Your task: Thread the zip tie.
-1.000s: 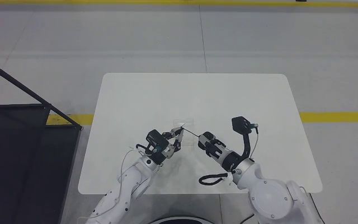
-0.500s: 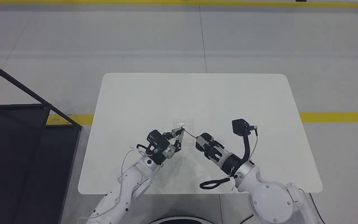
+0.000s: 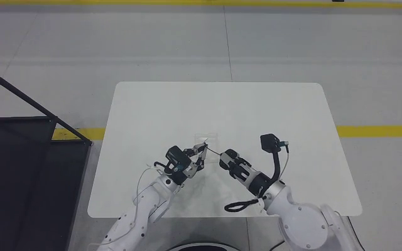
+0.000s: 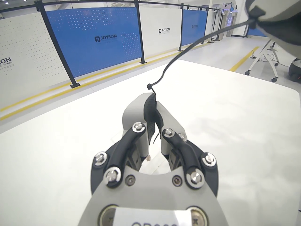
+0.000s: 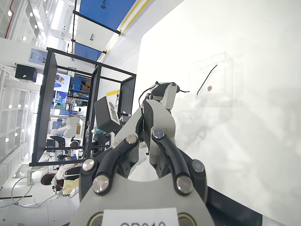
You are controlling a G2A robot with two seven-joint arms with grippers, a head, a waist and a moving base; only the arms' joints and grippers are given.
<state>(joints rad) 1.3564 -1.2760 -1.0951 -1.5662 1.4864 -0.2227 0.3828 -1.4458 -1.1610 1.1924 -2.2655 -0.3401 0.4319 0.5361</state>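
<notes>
Top view: zip tie (image 3: 212, 150) hangs above the table (image 3: 282, 113). Left gripper (image 3: 201, 149) clamps its head end; right gripper (image 3: 222, 155), at 3 o'clock, pinches the tail, presumably aligning both for threading.

From where I'm standing, the zip tie (image 4: 172, 61) is looking like thin black plastic, matt and bendy. The left gripper (image 4: 152, 99) is showing smooth matt grey shells, black ribbed rubbery pads (image 4: 150, 111) and shiny metal screws (image 4: 138, 127). The right gripper (image 5: 144, 105) is looking much the same. The table (image 3: 282, 113) is lying smooth and white, and the clear box (image 5: 225, 95) on it is glinting like glossy plastic.
</notes>
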